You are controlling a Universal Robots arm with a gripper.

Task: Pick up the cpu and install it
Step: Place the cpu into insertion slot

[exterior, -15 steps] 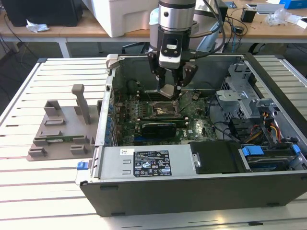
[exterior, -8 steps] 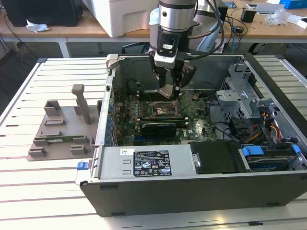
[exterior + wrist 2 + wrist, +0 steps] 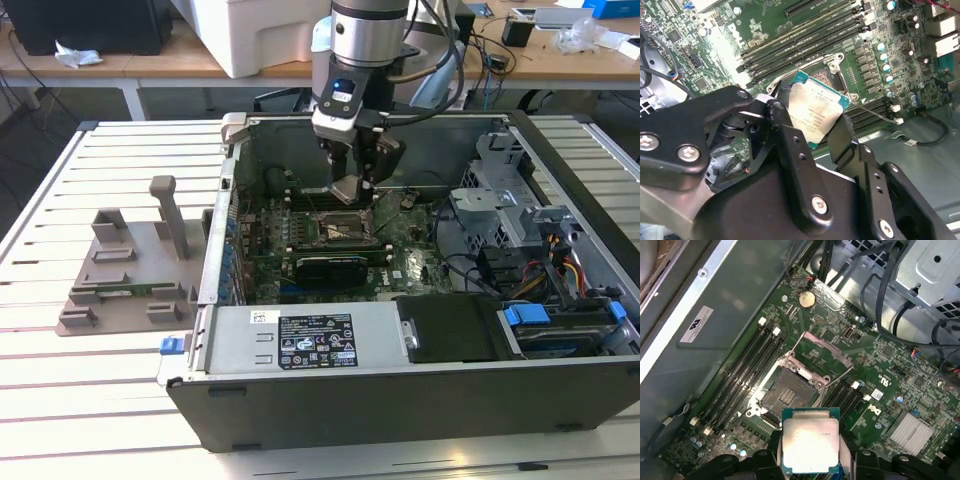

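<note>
Clenched on the cpu (image 3: 812,112), whose two sides are hidden under the fingers (image 3: 840,131), the gripper (image 3: 352,182) holds it above the open socket (image 3: 789,394) of the motherboard (image 3: 890,370) inside the opened computer case (image 3: 420,400), which lies on a slatted white table (image 3: 100,400), with a grey fixture (image 3: 130,265) at the exterior view's left and cluttered desks (image 3: 180,65) far behind.

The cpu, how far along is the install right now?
Pickup looks done: the gripper is shut on the cpu, held above the motherboard inside the open case. In hand: it hangs near the socket. Left: seating it, since the socket sits open and empty.
</note>
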